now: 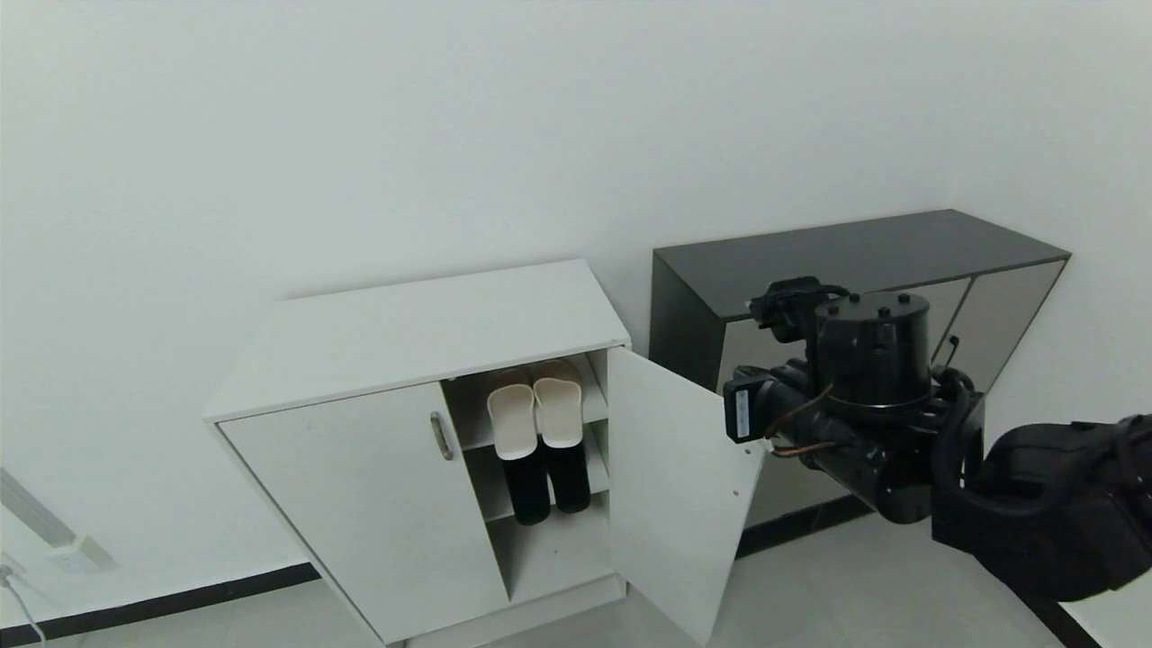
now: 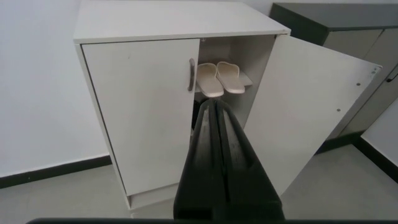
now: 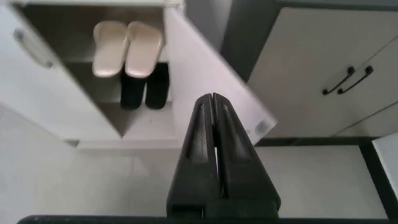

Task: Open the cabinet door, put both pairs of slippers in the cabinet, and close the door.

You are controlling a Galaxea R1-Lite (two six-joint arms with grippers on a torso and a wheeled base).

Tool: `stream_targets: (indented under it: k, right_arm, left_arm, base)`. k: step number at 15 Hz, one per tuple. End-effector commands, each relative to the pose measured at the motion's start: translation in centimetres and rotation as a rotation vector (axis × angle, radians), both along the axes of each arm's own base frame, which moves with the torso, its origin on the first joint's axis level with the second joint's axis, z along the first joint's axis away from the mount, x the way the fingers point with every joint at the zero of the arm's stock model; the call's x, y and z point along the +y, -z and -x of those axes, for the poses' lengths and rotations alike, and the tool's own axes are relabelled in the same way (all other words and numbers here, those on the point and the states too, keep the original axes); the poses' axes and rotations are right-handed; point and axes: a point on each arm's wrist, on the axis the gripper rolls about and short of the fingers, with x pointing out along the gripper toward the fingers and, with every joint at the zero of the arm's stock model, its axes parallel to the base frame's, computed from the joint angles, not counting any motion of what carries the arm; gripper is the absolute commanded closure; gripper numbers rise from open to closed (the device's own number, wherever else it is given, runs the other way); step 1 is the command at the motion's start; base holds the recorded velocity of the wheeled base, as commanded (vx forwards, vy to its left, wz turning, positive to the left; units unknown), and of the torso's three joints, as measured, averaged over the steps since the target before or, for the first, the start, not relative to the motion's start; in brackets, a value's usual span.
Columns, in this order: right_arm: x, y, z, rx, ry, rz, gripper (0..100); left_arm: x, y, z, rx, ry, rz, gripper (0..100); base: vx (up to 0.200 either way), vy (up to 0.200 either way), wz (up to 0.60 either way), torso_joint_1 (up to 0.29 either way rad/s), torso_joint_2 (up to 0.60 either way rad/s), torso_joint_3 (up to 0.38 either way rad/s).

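1. Cabinet (image 1: 423, 333) taken as the landmark throughout. Right gripper (image 3: 212, 97) out in front of its open side, fingers pressed together with nothing between them; probably closed that way to serve as a blunt pusher rather than a clamp.
2. Right arm (image 1: 868, 405) close beside the free edge of the open door (image 1: 675, 486), on its outer face: a sensible station for swinging that door back toward the cabinet.
3. Left gripper (image 2: 214, 103) likewise closed and empty, aimed at the cabinet's middle from well back; likely parked clear of the door's arc.
4. White slippers (image 1: 537, 412) side by side on the cabinet's upper shelf (image 1: 594, 414), near ends toward the opening.
5. Black slippers (image 1: 546, 481) paired directly beneath, on the shelf below (image 1: 601, 477); one pair per shelf, apparently to fit both into a single narrow bay.
6. Closed door (image 1: 369, 504) on the cabinet's other half, handle (image 1: 441, 436) at its inner edge, touched by neither gripper.
7. Dark sideboard (image 1: 855, 247) next to the cabinet on the open door's side; little room there for a wider swing.
8. Judged stage: loading done, only the closing left. Worth watching: slipper ends seeming to reach past the shelf fronts, so possibly in the door's way.
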Motion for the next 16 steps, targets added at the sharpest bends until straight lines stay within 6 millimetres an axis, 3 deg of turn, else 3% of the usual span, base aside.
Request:
stream_targets:
  k: [1, 3, 8, 16]
  right_arm:
    - [-1.9, 1.4, -4.7, 0.061, 0.027, -0.004, 100]
    - [-2.3, 2.4, -7.1, 0.093, 0.058, -0.005, 100]
    - [-3.0, 5.6, -10.9, 0.149, 0.072, -0.002, 100]
    - [-3.4, 9.2, -13.4, 0.219, 0.083, -0.018, 100]
  left_arm:
    - [0.0, 0.0, 0.0, 0.001, 0.0, 0.0, 100]
    - [0.0, 0.0, 0.0, 0.0, 0.0, 0.0, 100]
    - [0.0, 0.0, 0.0, 0.0, 0.0, 0.0, 100]
    - [0.0, 0.0, 0.0, 0.0, 0.0, -0.001, 100]
  base:
    - [0.0, 0.0, 0.0, 0.0, 0.0, 0.0]
    - [0.0, 0.0, 0.0, 0.0, 0.0, 0.0]
    - [0.0, 0.0, 0.0, 0.0, 0.0, 0.0]
    - [0.0, 0.0, 0.0, 0.0, 0.0, 0.0]
